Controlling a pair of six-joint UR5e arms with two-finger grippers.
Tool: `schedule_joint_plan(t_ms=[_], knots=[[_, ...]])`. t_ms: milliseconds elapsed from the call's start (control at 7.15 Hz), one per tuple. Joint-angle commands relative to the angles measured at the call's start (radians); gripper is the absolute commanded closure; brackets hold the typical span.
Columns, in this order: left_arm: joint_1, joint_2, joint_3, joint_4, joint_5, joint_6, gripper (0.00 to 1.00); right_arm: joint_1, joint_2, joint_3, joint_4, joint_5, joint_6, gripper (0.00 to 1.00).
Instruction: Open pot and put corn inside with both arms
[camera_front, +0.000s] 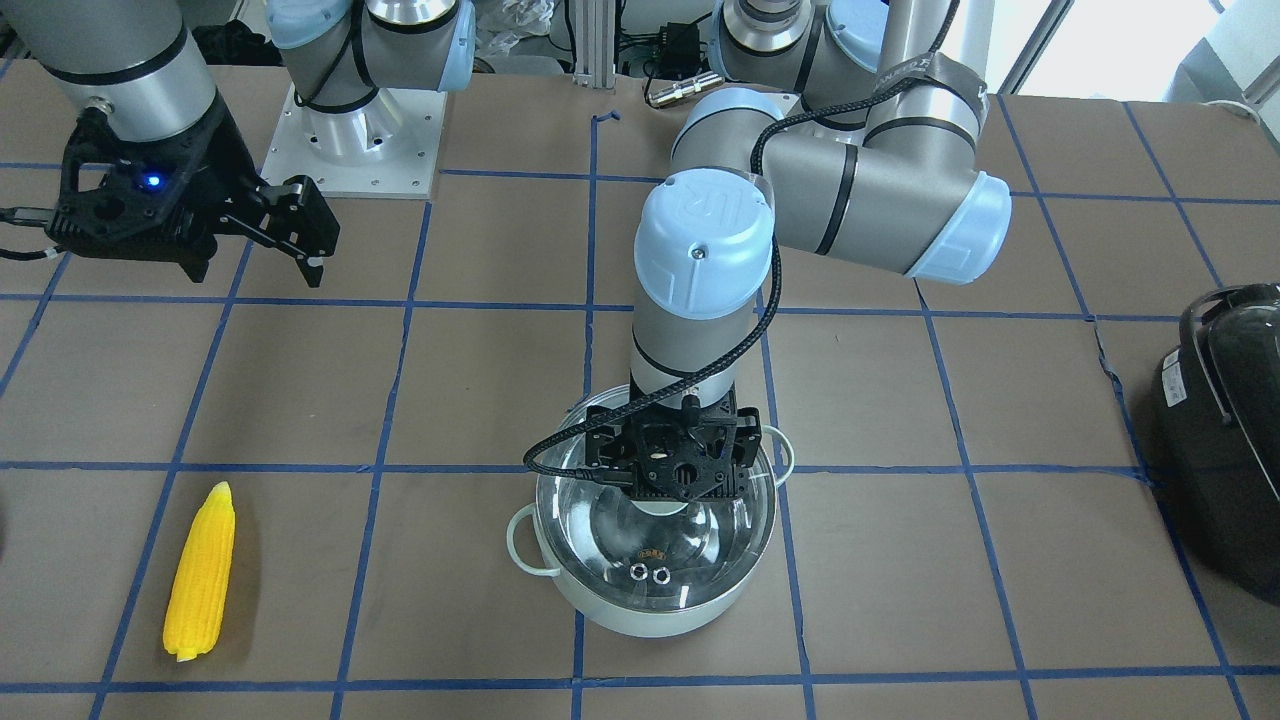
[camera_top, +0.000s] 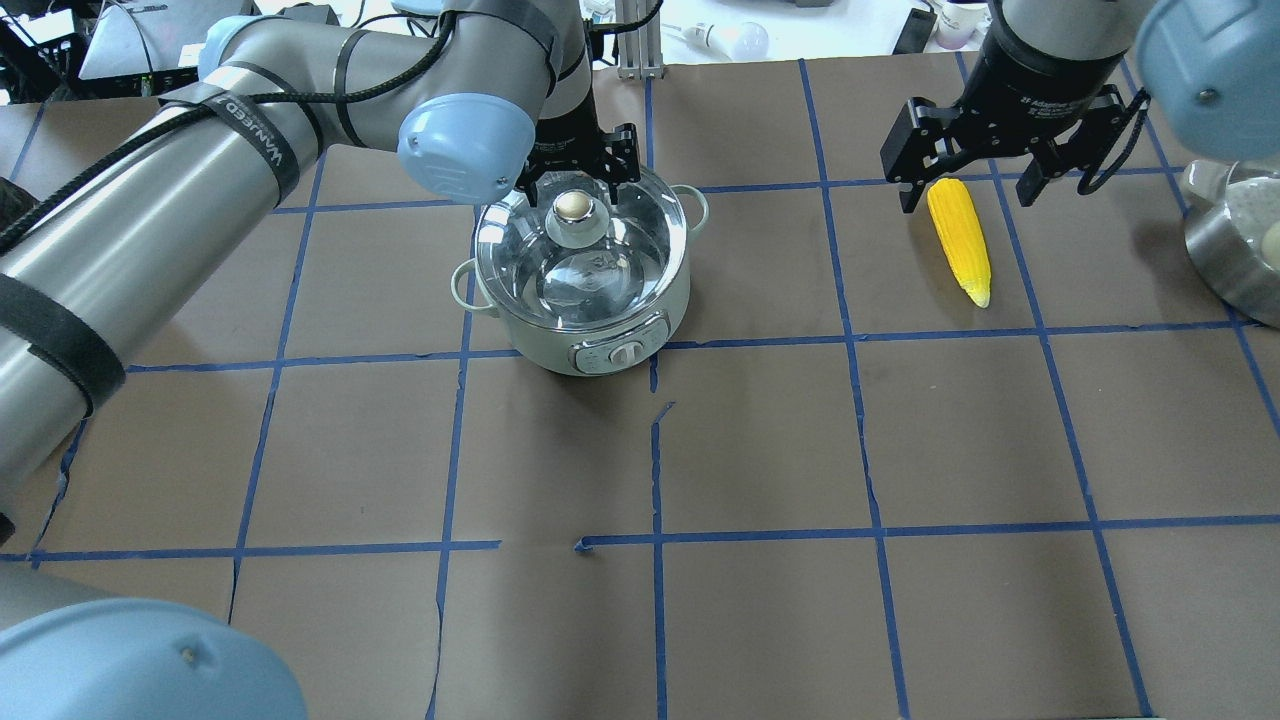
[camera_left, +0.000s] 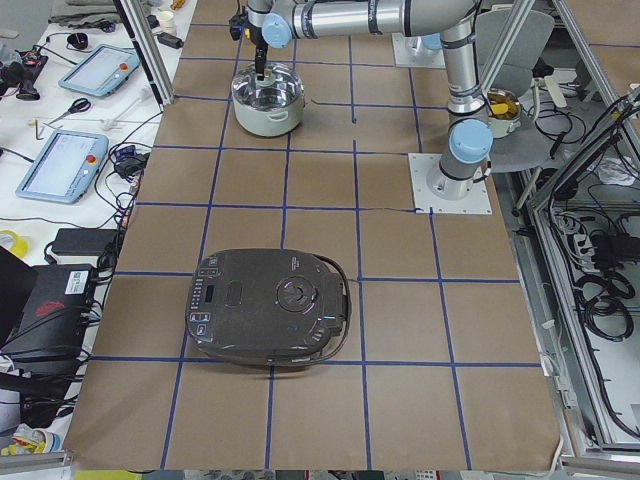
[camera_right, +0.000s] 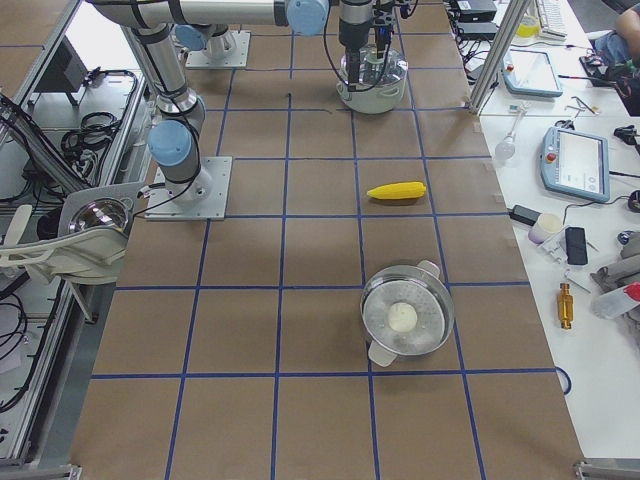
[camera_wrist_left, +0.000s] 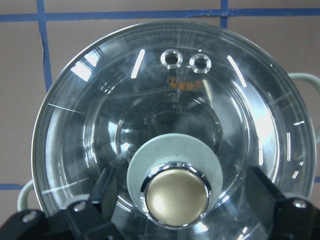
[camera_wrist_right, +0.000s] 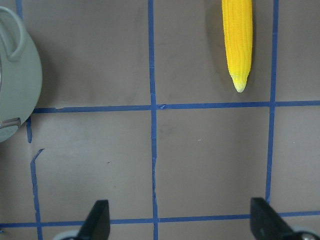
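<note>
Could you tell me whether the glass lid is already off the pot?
No, the lid sits on the pot, with the open left gripper flanking its knob.

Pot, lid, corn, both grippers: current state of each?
pot: closed, lid on.
lid: seated on pot, knob between left jaws.
corn: lying flat on table, ungrasped.
left gripper: open, jaws either side of knob.
right gripper: open, empty, above table.
</note>
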Motion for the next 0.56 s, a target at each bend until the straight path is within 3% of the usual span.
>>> schedule_joint_plan(t_ms=[0,140,280,419], knots=[[0.0,-0.01,-0.006,0.003,0.004,0.001,0.13,-0.101,0.038,0.004,-0.037,0.002,-0.017,0.0],[0.0,-0.012,-0.006,0.003,0.004,0.001,0.18,-0.135,0.09,0.004,-0.102,0.003,-0.03,0.0],[0.0,-0.009,-0.006,0.001,0.002,0.001,0.3,-0.136,0.137,0.007,-0.199,0.002,-0.028,0.0],[0.0,-0.014,-0.007,0.001,0.001,0.001,0.5,-0.137,0.177,0.023,-0.221,0.011,-0.031,0.0]])
